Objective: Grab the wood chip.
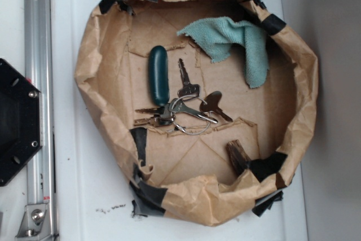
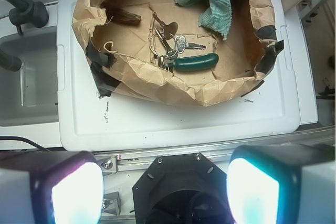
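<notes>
Here the end effector (image 2: 165, 187) hangs high and well back from the work, its two pale fingertips (image 2: 73, 190) wide apart at the bottom of the wrist view with nothing between them, so it is open and empty. Directly below it sits the black robot base (image 2: 176, 192) on its rail. Beyond that comes the near edge of the white tabletop (image 2: 173, 121), bare along this strip apart from a few dark specks.

Farther on stands the crumpled brown paper bowl (image 2: 157, 85), patched with black tape (image 2: 102, 72) around its rim. Just inside its near wall lies the dark green key fob (image 2: 195, 62) with the bunch of keys (image 2: 168, 45) beside it. Past these, a teal cloth (image 2: 210, 1) lies crumpled on the bowl floor toward the far right.

The wood chip (image 2: 123, 17) lies on the bowl floor toward the far-left side, close against the paper wall, well apart from the fob and keys. From the end effector it lies ahead and to the left. Its long axis runs roughly across the wrist view, tilted slightly. In the exterior view the wood chip (image 1: 237, 157) is tucked next to a tape patch, so I judge the wall crowds a grasp on that side.
</notes>
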`<state>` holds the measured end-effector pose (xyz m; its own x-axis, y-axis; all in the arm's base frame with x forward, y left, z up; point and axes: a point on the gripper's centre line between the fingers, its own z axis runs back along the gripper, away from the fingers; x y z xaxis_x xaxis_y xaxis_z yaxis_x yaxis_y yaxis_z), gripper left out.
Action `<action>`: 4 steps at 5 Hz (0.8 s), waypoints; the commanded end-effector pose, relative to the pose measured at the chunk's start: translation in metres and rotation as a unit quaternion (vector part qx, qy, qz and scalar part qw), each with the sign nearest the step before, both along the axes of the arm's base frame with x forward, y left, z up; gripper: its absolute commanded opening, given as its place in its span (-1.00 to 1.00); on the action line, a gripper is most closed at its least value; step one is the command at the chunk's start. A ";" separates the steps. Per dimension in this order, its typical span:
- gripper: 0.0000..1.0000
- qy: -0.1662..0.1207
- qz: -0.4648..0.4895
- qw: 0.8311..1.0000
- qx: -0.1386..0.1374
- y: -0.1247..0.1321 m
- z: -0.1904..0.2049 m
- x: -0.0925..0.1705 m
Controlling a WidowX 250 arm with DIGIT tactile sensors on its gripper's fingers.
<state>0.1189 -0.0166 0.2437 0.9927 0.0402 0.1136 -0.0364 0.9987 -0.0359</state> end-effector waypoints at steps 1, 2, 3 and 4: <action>1.00 0.000 0.000 1.000 0.000 0.000 0.000 0.000; 1.00 0.008 -0.030 0.997 0.073 0.002 -0.021 0.046; 1.00 0.018 -0.065 0.994 0.081 0.010 -0.044 0.085; 1.00 0.013 -0.120 0.990 0.072 0.008 -0.061 0.103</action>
<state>0.2216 -0.0085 0.1733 0.9696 -0.2409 0.0427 0.2359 0.9669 0.0972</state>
